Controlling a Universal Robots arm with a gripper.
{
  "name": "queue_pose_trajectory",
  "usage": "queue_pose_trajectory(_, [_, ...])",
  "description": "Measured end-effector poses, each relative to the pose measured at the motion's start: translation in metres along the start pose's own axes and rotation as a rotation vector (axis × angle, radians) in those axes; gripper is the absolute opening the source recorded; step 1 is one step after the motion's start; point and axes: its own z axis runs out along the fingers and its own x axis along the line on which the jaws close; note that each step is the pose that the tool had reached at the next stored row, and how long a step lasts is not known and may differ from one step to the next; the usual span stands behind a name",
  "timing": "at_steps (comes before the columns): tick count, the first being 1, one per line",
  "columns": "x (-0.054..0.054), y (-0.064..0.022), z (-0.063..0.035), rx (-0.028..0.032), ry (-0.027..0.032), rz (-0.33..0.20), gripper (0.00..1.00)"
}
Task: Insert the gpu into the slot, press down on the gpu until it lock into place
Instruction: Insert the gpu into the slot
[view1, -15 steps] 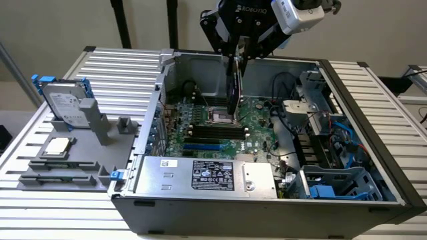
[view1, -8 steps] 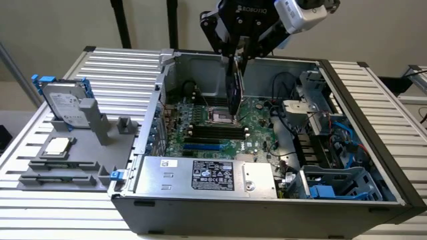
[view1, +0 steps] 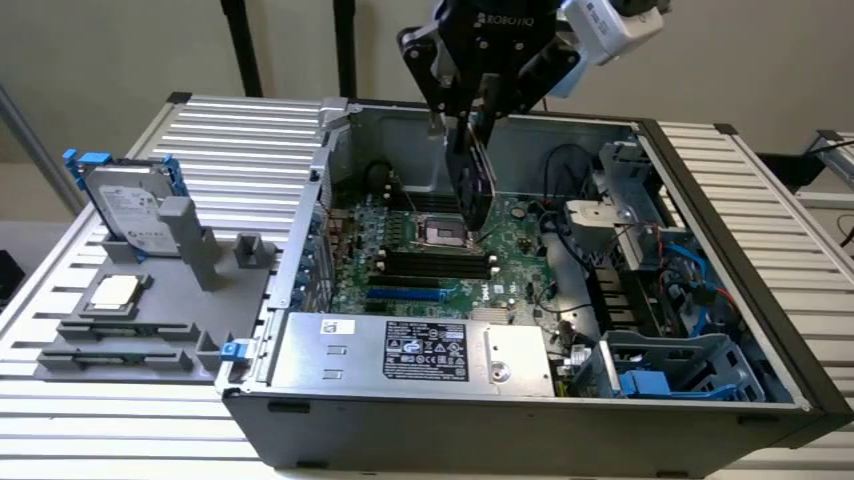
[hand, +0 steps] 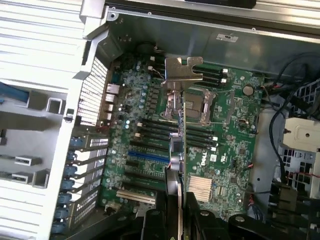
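Aloft, pincer (view1: 463, 125) clamped on edge-on gpu (view1: 474, 185), inside open case (view1: 534, 425), above motherboard (view1: 521, 250), apart from slot (view1: 404, 297).

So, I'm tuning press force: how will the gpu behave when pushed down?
The gpu looks thin and flat, gripped on edge, so it is probably stiff along its length but may tilt sideways under an off-centre push. The gripper pinches only its top edge, so it could slip. Its metal bracket suggests one end is heavier.
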Motion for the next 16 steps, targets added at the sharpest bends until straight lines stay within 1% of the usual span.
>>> queue_pose_trajectory(7, [0.0000,0.0000,0.0003,0.0055,0.0088,-0.128,0.26])
queue_pose_trajectory(16, [0.0000,-0.0001,0.0008,0.0129,0.0173,-0.291,0.26])
